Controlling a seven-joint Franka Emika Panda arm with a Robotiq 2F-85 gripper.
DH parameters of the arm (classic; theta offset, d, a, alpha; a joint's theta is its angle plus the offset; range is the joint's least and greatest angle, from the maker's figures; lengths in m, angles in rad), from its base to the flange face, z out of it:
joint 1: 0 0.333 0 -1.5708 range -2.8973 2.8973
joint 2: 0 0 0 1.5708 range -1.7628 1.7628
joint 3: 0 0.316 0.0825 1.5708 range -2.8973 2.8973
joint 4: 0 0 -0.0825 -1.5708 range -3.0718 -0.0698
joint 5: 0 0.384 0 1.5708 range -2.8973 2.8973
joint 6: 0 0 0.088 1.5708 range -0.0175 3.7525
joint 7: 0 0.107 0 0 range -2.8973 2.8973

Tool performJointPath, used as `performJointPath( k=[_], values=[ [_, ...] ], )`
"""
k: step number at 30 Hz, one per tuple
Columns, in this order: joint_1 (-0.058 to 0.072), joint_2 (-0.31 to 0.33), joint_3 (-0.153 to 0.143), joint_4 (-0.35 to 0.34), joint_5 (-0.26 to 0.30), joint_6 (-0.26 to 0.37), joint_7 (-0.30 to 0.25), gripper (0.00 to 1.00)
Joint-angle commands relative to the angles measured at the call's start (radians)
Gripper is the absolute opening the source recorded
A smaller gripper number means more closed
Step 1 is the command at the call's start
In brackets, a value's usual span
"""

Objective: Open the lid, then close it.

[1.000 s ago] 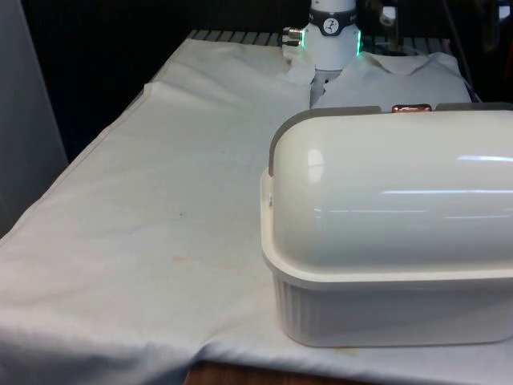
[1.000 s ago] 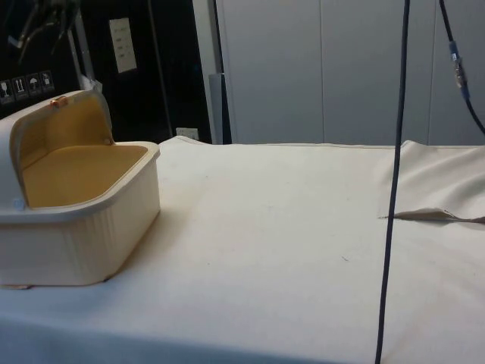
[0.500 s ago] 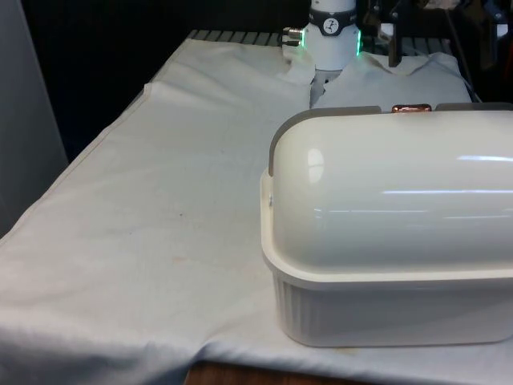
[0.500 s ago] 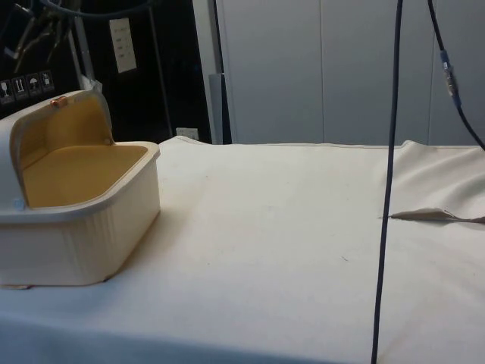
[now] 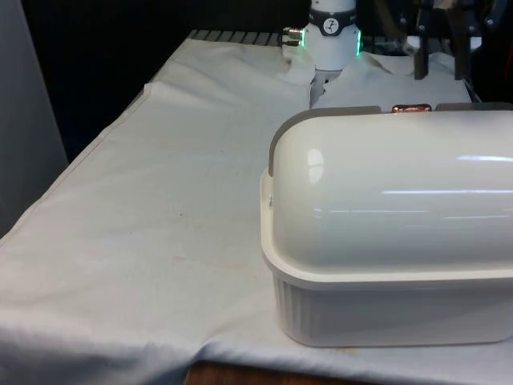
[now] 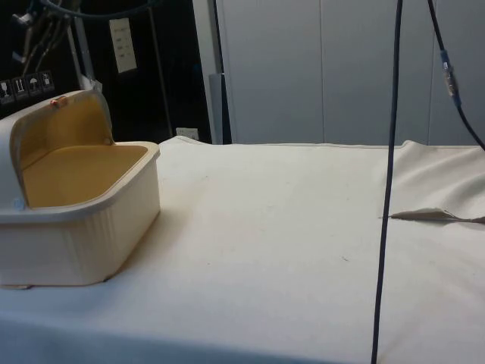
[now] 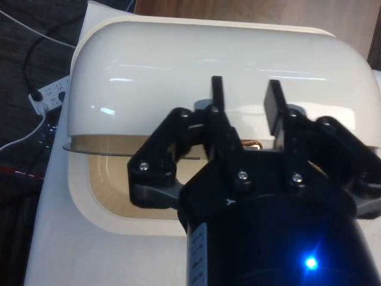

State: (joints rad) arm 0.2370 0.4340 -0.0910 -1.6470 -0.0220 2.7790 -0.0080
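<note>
Spread a little, the gripper [image 7: 244, 98] is hovering empty above the rolled-back lid [image 5: 393, 192] of the bread box [image 5: 385, 309], its two black fingers [image 5: 419, 64] hanging just behind the copper handle [image 5: 411, 107] at the lid's edge, near the front view's right. Nothing is sitting between the fingers, and they are not touching the lid.

Judging by the open mouth in the side view, the lid [image 6: 68, 129] is standing raised, so the step in hand appears to be the closing. To do it well, the fingers are best brought down beside the copper handle [image 6: 54, 101], catching either it or the lid's rim, and then drawn along the lid's curved path toward the robot's end and downward, rather than pushed straight down, which would likely jam the lid or tip the box.

The bread box [image 6: 76, 227] is sitting at the near end of the table [image 5: 176, 200], toward the front view's right. Its long axis is running across the table, left to right in the front view. Its opening is facing the far end, toward the robot, with the domed back turned to the front camera.
</note>
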Motion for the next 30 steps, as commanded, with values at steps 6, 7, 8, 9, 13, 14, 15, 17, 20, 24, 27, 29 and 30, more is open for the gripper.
performJointPath(
  k=[6, 7, 8, 9, 13, 14, 15, 17, 20, 24, 27, 29, 30],
  values=[
    [0.006, 0.001, -0.009, -0.001, -0.009, 0.004, 0.010, 0.09],
    [0.000, 0.000, 0.000, 0.000, 0.000, -0.001, 0.001, 0.04],
    [0.004, 0.003, -0.007, -0.001, -0.006, 0.004, 0.008, 0.04],
    [0.003, 0.004, -0.004, -0.002, -0.004, 0.003, 0.007, 0.00],
    [-0.001, 0.010, 0.003, -0.007, 0.004, 0.005, 0.005, 0.00],
    [-0.002, 0.011, 0.004, -0.008, 0.006, 0.005, 0.005, 0.00],
    [-0.003, 0.013, 0.006, -0.008, 0.008, 0.005, 0.005, 0.00],
    [-0.004, 0.015, 0.009, -0.009, 0.011, 0.004, 0.006, 0.00],
    [-0.005, 0.018, 0.010, -0.010, 0.014, 0.004, 0.007, 0.00],
    [-0.004, 0.022, 0.009, -0.013, 0.015, 0.003, 0.010, 0.00],
    [-0.003, 0.022, 0.007, -0.014, 0.013, 0.001, 0.011, 0.00],
    [-0.002, 0.021, 0.006, -0.017, 0.012, 0.000, 0.011, 0.00],
    [-0.001, 0.021, 0.006, -0.019, 0.011, -0.002, 0.012, 0.00]
  ],
)
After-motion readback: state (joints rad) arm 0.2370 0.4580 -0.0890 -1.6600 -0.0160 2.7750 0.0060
